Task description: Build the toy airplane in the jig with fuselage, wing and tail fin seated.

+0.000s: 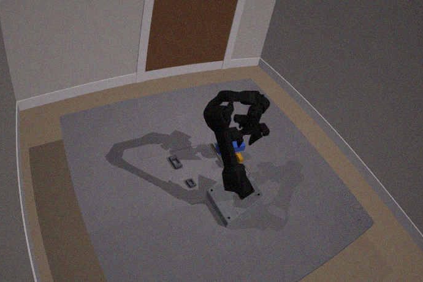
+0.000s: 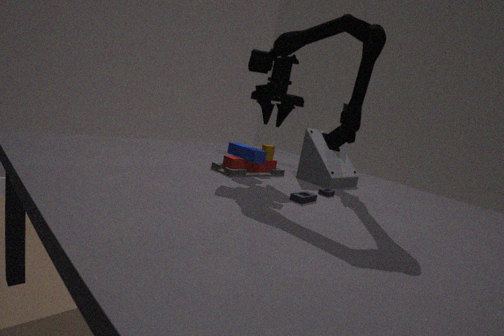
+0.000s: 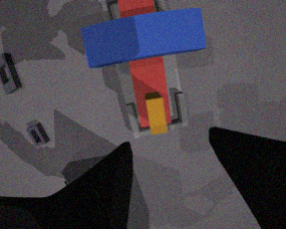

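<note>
The red fuselage (image 2: 232, 163) (image 3: 151, 72) lies in the grey cradle (image 2: 235, 172) (image 3: 178, 106). The blue wing (image 1: 238, 149) (image 2: 246, 153) (image 3: 164, 35) lies crosswise on top of it, about square to it in the wrist view. The yellow tail fin (image 1: 240, 157) (image 2: 268, 152) (image 3: 157, 116) stands upright at the tail end. The sockets and tabs are hidden, so small gaps under wing or fin cannot be told. My gripper (image 1: 245, 145) (image 2: 271, 125) (image 3: 170, 141) is open and empty, raised above the airplane near the tail, touching nothing.
Two dark hollow holders stand beside the cradle, a larger one (image 1: 175, 162) (image 2: 303, 197) (image 3: 8, 73) and a smaller one (image 1: 190, 182) (image 2: 326, 192) (image 3: 38, 133). The arm's light grey base (image 1: 232, 208) (image 2: 315, 168) stands beyond the tail end.
</note>
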